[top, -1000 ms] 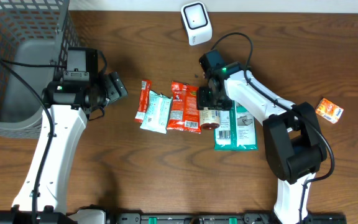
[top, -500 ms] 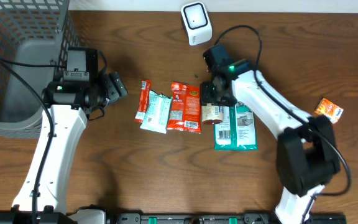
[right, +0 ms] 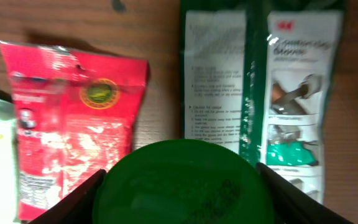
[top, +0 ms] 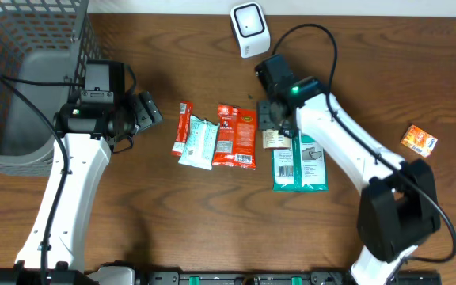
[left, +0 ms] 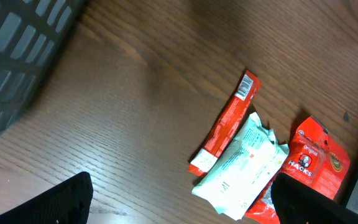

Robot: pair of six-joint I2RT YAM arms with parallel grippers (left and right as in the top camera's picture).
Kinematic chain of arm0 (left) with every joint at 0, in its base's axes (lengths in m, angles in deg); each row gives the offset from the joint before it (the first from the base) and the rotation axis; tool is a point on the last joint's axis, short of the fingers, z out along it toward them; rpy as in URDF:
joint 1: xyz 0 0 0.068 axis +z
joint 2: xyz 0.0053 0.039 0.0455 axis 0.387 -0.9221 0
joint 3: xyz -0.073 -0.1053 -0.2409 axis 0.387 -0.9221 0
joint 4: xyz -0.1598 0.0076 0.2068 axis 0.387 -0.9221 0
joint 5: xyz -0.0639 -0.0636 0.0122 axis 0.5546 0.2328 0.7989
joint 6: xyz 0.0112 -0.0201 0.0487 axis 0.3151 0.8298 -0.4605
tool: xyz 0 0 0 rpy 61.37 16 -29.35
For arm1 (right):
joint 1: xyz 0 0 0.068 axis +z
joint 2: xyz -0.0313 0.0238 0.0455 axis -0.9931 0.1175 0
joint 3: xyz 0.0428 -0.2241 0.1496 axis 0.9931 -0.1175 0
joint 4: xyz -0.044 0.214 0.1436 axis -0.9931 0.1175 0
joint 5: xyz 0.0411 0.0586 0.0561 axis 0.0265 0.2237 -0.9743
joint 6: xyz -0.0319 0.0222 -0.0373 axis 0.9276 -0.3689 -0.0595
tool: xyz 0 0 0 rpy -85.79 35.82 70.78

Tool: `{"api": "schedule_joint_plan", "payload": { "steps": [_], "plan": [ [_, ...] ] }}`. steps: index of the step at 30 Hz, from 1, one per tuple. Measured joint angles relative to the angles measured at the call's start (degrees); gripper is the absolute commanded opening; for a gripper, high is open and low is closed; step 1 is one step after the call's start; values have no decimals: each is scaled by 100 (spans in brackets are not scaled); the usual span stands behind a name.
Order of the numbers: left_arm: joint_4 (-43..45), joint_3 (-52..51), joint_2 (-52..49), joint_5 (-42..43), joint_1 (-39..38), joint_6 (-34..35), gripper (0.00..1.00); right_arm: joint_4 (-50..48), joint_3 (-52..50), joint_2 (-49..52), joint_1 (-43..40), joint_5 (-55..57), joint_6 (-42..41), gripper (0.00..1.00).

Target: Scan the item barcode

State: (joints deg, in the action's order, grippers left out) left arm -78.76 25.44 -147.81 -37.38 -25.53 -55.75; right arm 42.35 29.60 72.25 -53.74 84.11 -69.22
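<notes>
Brown wood table (top: pixel 172 214) holds everything. A grey plastic basket (top: pixel 6 47) sits at 10 o'clock. Near it, the left gripper (top: pixel 147 111) has its jaws wide apart and holds nothing. The right gripper (top: pixel 274 131) squeezes a jar (top: pixel 273 141) with a green lid, between the green pack (top: pixel 307 162) and the red snack bag (top: pixel 236 136). The white scanner (top: pixel 249 28) is at 12 o'clock from the jar.
</notes>
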Motion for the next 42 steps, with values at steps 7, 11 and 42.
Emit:
{"api": "schedule_joint_plan", "payload": {
  "steps": [7, 11, 42],
  "plan": [
    [-2, 0, 0, 0, 0, 0, 92, -160, -28, -546, 953, 1641, -662, 34],
    [-2, 0, 0, 0, 0, 0, 92, -708, -452, -570, 1425, 2618, -1121, 33],
    [0, 0, 0, 0, 0, 0, 92, -5152, -2704, -210, 977, 3440, -815, 27]
  ]
}}
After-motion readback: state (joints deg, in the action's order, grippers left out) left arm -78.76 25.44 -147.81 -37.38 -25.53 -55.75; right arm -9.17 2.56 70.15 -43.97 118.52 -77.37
